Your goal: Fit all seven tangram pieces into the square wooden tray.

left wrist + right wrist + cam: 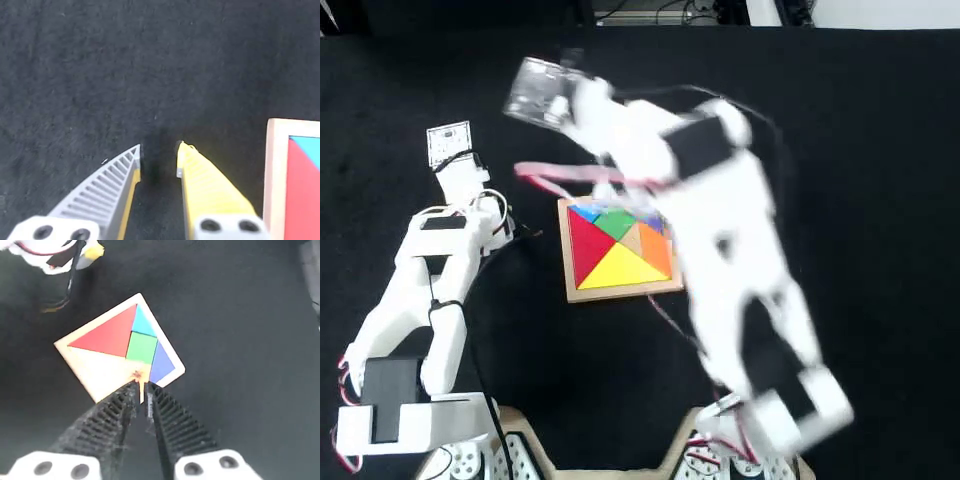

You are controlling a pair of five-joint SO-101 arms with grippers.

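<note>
While the right gripper [142, 389] hovers pinched shut with the square wooden tray [276, 170] just beyond its tips, the seated tangram pieces [107, 335] likely light, stiff, slick, best edge-pinched, the left gripper [159, 147] stands parted, empty, beside the rim.

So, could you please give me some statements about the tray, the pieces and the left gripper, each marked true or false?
1. The wooden tray lies on a black cloth. True.
2. The left gripper holds a red piece. False: it is open and holds nothing, and it is over bare cloth beside the tray.
3. The red triangle lies inside the tray. True.
4. The green square lies on the cloth outside the tray. False: it sits inside the tray, touching the red triangle, the cyan piece and the blue piece.
</note>
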